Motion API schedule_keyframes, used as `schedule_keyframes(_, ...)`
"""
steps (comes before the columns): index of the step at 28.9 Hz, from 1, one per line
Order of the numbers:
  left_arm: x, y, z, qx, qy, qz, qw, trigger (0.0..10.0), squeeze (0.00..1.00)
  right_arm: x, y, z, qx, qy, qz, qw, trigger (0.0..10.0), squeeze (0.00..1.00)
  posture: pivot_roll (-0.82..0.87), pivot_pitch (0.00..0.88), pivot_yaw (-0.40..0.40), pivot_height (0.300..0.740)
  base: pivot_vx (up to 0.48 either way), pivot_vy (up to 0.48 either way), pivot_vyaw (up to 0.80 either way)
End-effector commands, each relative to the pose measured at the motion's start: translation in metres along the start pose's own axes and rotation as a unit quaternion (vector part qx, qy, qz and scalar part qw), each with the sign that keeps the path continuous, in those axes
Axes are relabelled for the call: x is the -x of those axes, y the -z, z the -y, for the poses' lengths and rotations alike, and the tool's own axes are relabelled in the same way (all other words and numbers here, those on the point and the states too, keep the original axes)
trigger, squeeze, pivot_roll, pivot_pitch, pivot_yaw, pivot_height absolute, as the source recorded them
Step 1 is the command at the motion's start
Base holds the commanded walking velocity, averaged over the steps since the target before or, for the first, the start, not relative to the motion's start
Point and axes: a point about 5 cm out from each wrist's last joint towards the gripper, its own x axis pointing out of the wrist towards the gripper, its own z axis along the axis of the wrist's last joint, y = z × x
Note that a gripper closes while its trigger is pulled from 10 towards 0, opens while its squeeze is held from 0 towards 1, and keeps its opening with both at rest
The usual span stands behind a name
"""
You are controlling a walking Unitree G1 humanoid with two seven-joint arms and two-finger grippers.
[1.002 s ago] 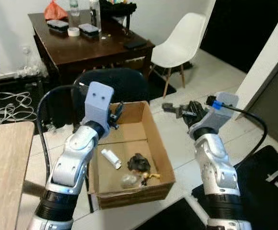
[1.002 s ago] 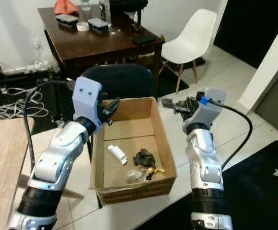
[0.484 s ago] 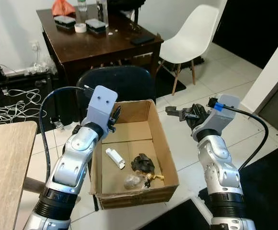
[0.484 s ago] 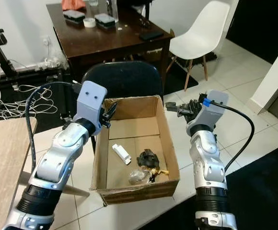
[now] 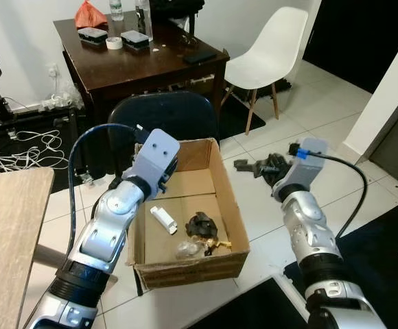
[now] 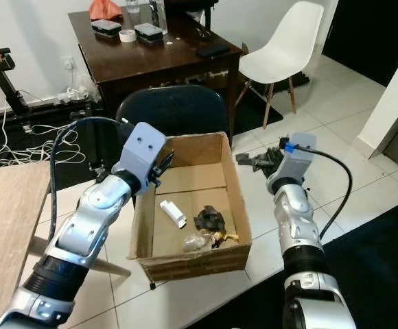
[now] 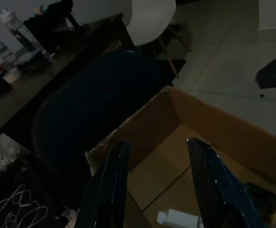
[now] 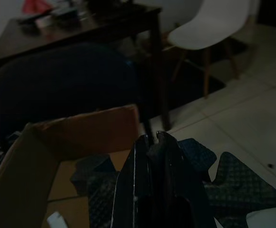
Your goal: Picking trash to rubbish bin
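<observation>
Centrally, an open cardboard box (image 5: 230, 205) sits on a dark chair, holding a small white bottle (image 5: 162, 219), a black crumpled lump (image 5: 200, 223) and a clear wrapper (image 5: 184, 248). The left gripper (image 7: 159, 183), fingers spread and empty, hovers over the box's back corner. The right gripper (image 8: 152, 156), just beyond the box's right wall, is clenched on a flat black piece of trash (image 8: 209, 175). Behind the box stand a cluttered wooden table (image 5: 144, 58) and a white chair (image 5: 267, 48).

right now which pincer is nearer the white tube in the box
Left. The left pincer hangs over the box's back left corner, just above the white tube. The right pincer is outside the box's right wall.
</observation>
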Motion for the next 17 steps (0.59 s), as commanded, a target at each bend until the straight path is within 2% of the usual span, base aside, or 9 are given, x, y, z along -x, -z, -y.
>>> schedule_keyframes(1, -0.001, 0.002, -0.005, -0.02, -0.002, -0.002, 1.0, 10.0, 0.0, -0.001, 0.003, -0.004, 0.004, -0.016, -0.002, 1.0, 10.0, 0.0, 0.16, 0.206, 0.057, 0.74, 0.0, 0.0, 0.0)
schedule_keyframes(5, -0.002, 0.004, -0.017, -0.025, -0.033, -0.007, 0.999, 10.0, 0.0, -0.008, -0.003, -0.015, -0.005, -0.047, 0.02, 0.999, 10.0, 0.0, 0.16, 0.247, 0.072, 0.74, 0.0, 0.0, 0.0)
schedule_keyframes(10, 0.0, 0.006, -0.019, -0.019, -0.034, -0.011, 0.999, 10.0, 0.0, -0.012, -0.007, -0.03, -0.028, -0.085, 0.031, 0.995, 10.0, 0.0, 0.16, 0.277, 0.076, 0.74, 0.0, 0.0, 0.0)
schedule_keyframes(12, 0.002, 0.007, -0.019, -0.016, -0.034, -0.011, 0.999, 10.0, 0.0, -0.013, -0.007, -0.041, -0.036, -0.113, 0.033, 0.992, 10.0, 0.0, 0.15, 0.284, 0.07, 0.74, 0.0, 0.0, 0.0)
schedule_keyframes(13, 0.002, 0.007, -0.019, -0.016, -0.034, -0.011, 0.999, 10.0, 0.0, -0.013, -0.007, -0.041, -0.036, -0.113, 0.033, 0.992, 10.0, 0.0, 0.15, 0.284, 0.07, 0.74, 0.0, 0.0, 0.0)
schedule_keyframes(15, 0.003, 0.007, -0.018, -0.014, -0.034, -0.011, 0.999, 10.0, 0.0, -0.012, -0.004, -0.057, -0.049, -0.154, 0.029, 0.986, 10.0, 0.0, 0.15, 0.288, 0.061, 0.74, 0.0, 0.0, 0.0)
schedule_keyframes(16, 0.003, 0.008, -0.017, -0.011, -0.034, -0.01, 0.999, 10.0, 0.0, -0.01, -0.003, -0.064, -0.069, -0.18, 0.029, 0.981, 10.0, 0.5, 0.15, 0.288, 0.056, 0.74, 0.0, 0.0, 0.0)
schedule_keyframes(17, 0.004, 0.008, -0.016, -0.01, -0.035, -0.009, 0.999, 10.0, 0.0, -0.009, -0.002, -0.069, -0.083, -0.196, 0.03, 0.977, 10.0, 0.5, 0.15, 0.288, 0.056, 0.74, 0.0, 0.0, 0.0)
